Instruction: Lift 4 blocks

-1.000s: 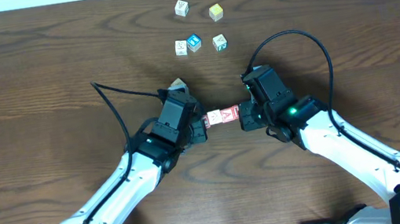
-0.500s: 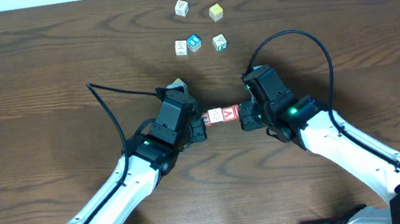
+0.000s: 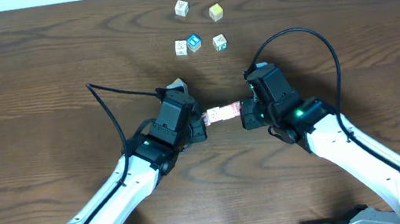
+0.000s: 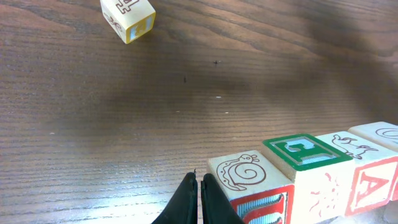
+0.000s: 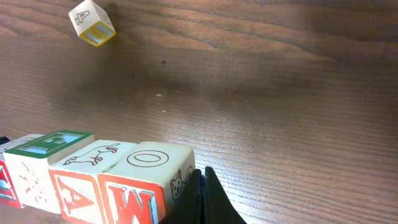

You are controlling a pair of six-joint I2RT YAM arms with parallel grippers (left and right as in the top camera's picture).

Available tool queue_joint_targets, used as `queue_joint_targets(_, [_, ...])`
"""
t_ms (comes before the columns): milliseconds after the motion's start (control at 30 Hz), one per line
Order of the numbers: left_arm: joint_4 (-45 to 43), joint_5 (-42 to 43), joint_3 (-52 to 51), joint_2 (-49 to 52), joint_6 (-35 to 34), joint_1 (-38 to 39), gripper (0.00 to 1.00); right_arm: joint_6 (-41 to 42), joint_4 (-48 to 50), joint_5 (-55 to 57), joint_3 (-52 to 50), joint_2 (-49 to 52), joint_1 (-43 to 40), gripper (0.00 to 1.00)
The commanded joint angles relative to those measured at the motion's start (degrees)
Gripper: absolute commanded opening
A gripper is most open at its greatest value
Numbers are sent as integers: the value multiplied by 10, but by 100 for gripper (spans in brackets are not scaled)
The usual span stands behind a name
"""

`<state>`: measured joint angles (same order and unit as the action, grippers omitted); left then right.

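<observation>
Four wooden alphabet blocks (image 3: 222, 113) form one tight row between my two grippers. In the left wrist view the row runs from a snail-topped block (image 4: 244, 172) past a green-framed E face (image 4: 301, 151) to the far end. My left gripper (image 4: 200, 188) is shut, its closed tips pressing that near end. In the right wrist view the end block has an O on top and a red W face (image 5: 149, 168), beside a red A block (image 5: 93, 163). My right gripper (image 5: 201, 182) is shut against it. Nothing sits between either pair of fingers. The row is off the table.
Several loose cubes lie at the back of the wooden table (image 3: 36, 81): a white one (image 3: 181, 7), a yellow one (image 3: 216, 12), and a close trio (image 3: 194, 43). One loose cube (image 4: 127, 17) shows in each wrist view (image 5: 92, 23).
The right gripper has risen slightly. The row between the grippers now sits a little tilted. Both grippers stay shut.
</observation>
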<state>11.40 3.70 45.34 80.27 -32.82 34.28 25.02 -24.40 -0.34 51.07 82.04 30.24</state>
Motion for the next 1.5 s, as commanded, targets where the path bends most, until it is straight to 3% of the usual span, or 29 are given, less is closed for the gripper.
queue_joint_targets(0, [-25,102,37,-23,-3,21,7,-2,15,-139,30,-8,35,1])
queue_joint_targets(1467, [-19,102,38,-62,-3,21,7,-2,1,-139,31,-49,36,1])
